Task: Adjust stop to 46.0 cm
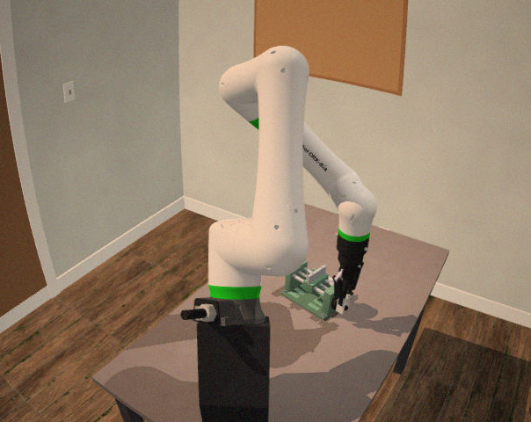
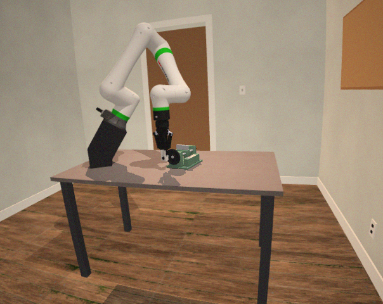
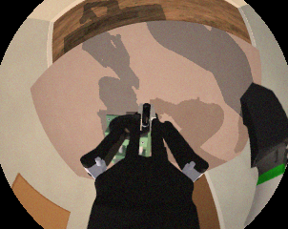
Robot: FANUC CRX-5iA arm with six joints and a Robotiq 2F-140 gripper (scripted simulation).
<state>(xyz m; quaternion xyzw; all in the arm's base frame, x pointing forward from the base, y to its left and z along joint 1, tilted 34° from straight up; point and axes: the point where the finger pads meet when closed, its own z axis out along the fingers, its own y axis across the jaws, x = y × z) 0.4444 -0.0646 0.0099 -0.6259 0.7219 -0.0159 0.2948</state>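
Evidently, from left to right in the exterior view, the tool (image 1: 344,303) (image 2: 164,156) (image 3: 146,109) comes first, pointed downward, its fingertips brought together on what appears to be the small dark crank handle (image 3: 146,110). Just right of it, the handwheel (image 1: 333,302) (image 2: 174,157) (image 3: 132,114) is carried upright on the end of the green frame (image 1: 308,305) (image 2: 194,160) (image 3: 110,125), which is supported by the table (image 1: 393,258) (image 2: 234,163) (image 3: 63,95). Farther right, the pale stop plate (image 1: 316,274) (image 2: 182,147) is seen; its setting cannot be read. Any further turning should be guided around the wheel's axle, with the handle's offset respected.
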